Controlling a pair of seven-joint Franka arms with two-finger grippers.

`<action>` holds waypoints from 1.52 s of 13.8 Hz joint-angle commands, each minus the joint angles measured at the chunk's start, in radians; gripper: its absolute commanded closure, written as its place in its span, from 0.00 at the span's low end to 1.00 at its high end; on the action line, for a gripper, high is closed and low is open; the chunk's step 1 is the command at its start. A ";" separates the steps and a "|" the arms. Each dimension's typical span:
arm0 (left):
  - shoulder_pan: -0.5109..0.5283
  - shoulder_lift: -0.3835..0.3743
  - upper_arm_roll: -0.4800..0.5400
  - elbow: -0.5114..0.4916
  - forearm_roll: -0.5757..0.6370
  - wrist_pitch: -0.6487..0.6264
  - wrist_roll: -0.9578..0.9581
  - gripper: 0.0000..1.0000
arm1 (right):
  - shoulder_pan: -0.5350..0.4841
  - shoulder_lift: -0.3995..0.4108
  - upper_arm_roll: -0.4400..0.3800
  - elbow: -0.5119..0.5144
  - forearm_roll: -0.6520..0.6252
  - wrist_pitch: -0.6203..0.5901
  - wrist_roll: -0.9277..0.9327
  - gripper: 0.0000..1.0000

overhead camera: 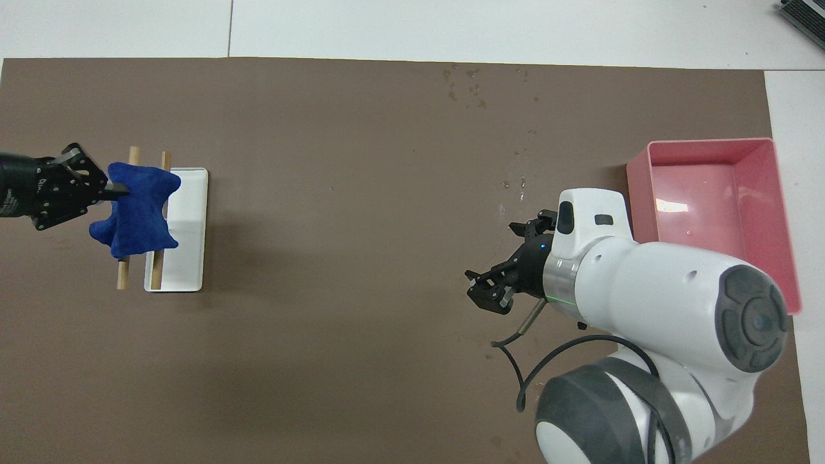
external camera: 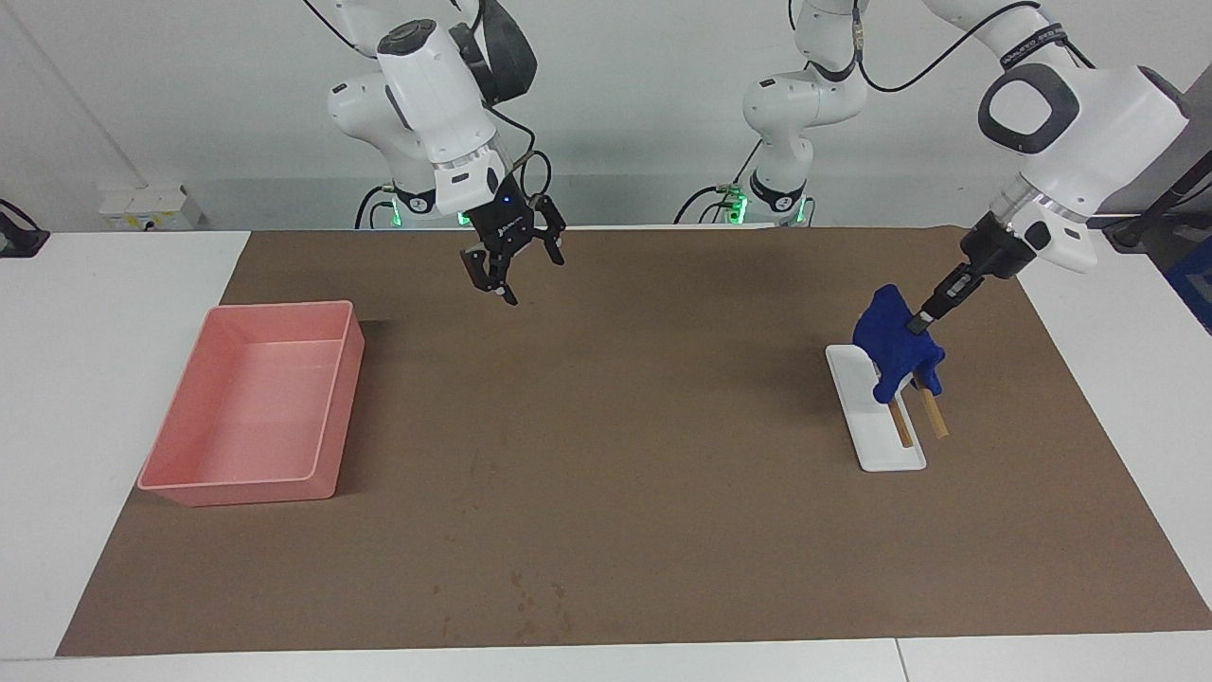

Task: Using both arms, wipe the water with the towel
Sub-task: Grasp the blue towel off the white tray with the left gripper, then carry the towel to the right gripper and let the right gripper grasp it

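Note:
The deep-blue towel (external camera: pixel 895 343) hangs rumpled in the air above two wooden dowels (external camera: pixel 935 417) of a white rack (external camera: pixel 885 445) toward the left arm's end of the table. My left gripper (external camera: pixel 923 320) is pinched on the towel's upper edge. In the overhead view the left gripper (overhead camera: pixel 116 188) meets the towel (overhead camera: pixel 138 212) from the side. My right gripper (external camera: pixel 516 275) hangs open and empty in the air over the brown mat, beside the pink tray; it also shows in the overhead view (overhead camera: pixel 506 258). Small dark wet spots (overhead camera: pixel 464 80) lie on the mat farther from the robots.
A pink tray (external camera: pixel 336 398) stands empty at the right arm's end of the mat. The brown mat (external camera: pixel 615 474) covers most of the white table. More small wet spots (overhead camera: pixel 519 187) lie beside the tray.

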 commanded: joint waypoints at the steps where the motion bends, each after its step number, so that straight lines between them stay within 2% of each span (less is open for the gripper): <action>1: -0.011 -0.035 -0.061 0.025 -0.076 -0.017 -0.339 1.00 | 0.007 -0.006 0.000 -0.015 0.028 0.028 0.029 0.00; 3: -0.011 -0.043 -0.125 0.024 -0.142 0.001 -0.676 1.00 | 0.038 0.006 0.000 -0.015 0.028 0.060 0.063 0.00; 5: -0.030 -0.040 -0.197 0.019 -0.150 0.090 -0.988 1.00 | 0.066 0.018 0.000 -0.014 0.028 0.094 0.129 0.00; 8: -0.122 -0.038 -0.204 0.012 -0.185 0.161 -1.219 1.00 | 0.079 0.021 0.011 -0.003 0.026 0.096 0.143 0.00; 11: -0.200 -0.043 -0.204 -0.010 -0.218 0.195 -1.325 1.00 | 0.145 0.024 0.026 0.015 -0.016 0.105 0.271 0.00; 15: -0.323 -0.070 -0.204 -0.059 -0.239 0.223 -1.339 1.00 | 0.147 0.032 0.049 0.034 -0.055 0.105 0.276 0.00; 21: -0.364 -0.081 -0.204 -0.062 -0.239 0.152 -1.360 1.00 | 0.135 0.038 0.047 0.037 -0.082 0.122 0.269 0.00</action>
